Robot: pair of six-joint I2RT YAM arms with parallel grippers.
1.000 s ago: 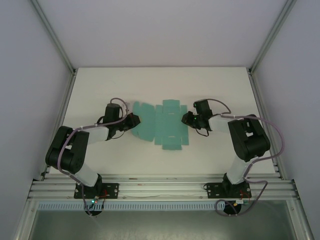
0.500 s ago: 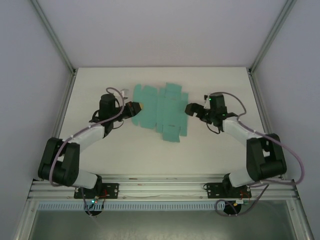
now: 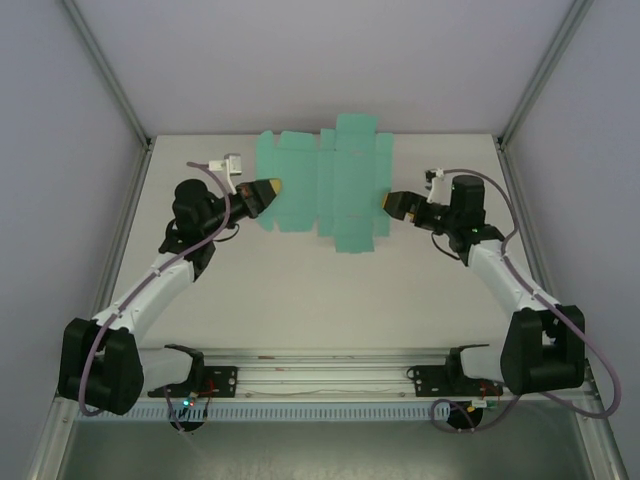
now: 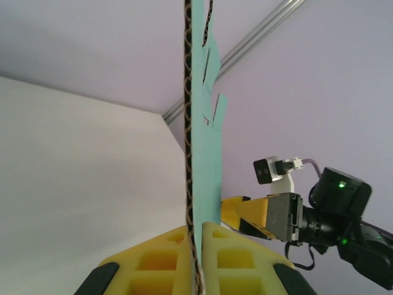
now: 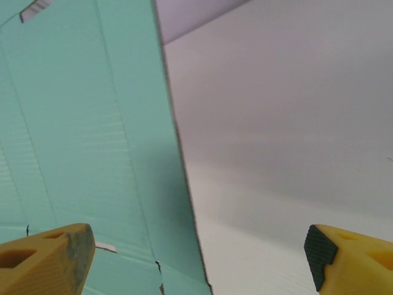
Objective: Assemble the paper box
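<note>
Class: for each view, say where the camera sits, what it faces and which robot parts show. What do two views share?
Top external: above, behind the arms, looking down at the table, both arms and paper box.
Left wrist: on that wrist, looks along the left end effector, shut on the box edge, towards the right end effector.
Right wrist: on that wrist, facing the box's face; open fingers show.
All share the box.

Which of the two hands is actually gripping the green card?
The left hand, fingers pinched on the card edge; the right hand is spread open.
</note>
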